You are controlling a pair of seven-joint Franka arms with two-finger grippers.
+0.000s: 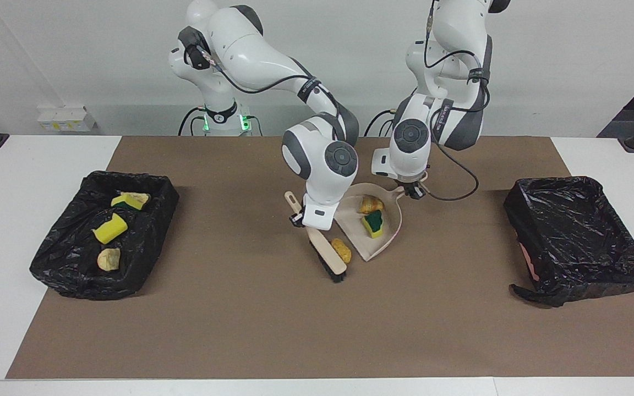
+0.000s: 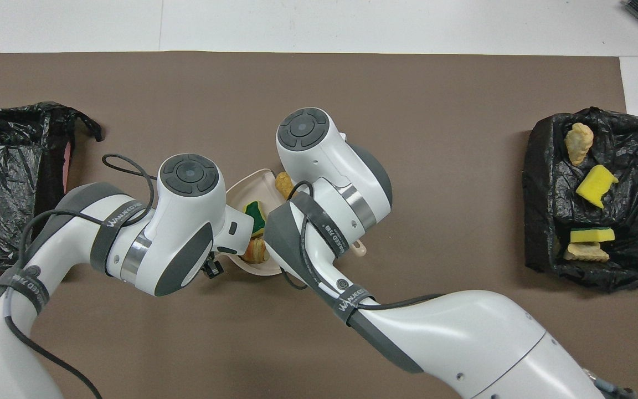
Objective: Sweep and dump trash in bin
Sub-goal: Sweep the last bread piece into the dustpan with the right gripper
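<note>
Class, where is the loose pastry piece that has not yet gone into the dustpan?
In the facing view, the pastry piece lies on the brown mat mid-table, between the brush and the dustpan's open edge.

So your trash is split three ways right now. One golden-brown pastry piece (image 1: 342, 250) lies on the tabletop, right at the dustpan (image 1: 391, 234) lip. Inside the pan you've got a green-and-yellow sponge piece (image 1: 373, 224) plus another pastry chunk (image 1: 370, 204). In the black-lined bin (image 1: 64, 269) at the right arm's end: a yellow sponge chunk (image 1: 110, 228), a green-topped sponge (image 1: 127, 202) and a pale pastry bit (image 1: 109, 258).
</note>
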